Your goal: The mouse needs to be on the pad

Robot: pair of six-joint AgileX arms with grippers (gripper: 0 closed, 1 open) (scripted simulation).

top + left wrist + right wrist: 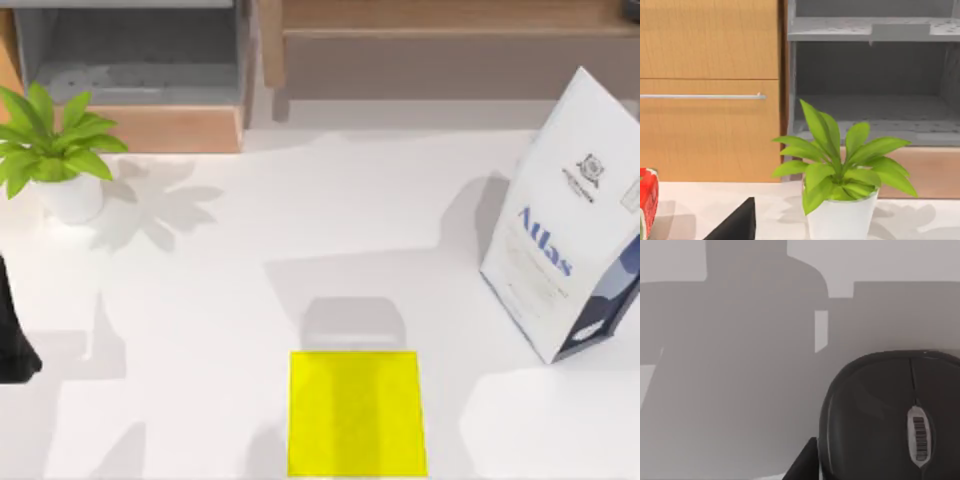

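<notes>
White tabletop (pixel 250 300) lies open around the pad (pixel 356 412) (front edge); end effector states: cannot tell.

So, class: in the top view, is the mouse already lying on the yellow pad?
No, the pad lies bare on the white table.

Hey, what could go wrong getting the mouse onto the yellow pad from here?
The mouse is rounded and smooth; the right end effector, close over it, could slip off. The tall Atlas bag stands right of the pad; a sweeping carry might topple it. Left arm is parked at the left edge.
</notes>
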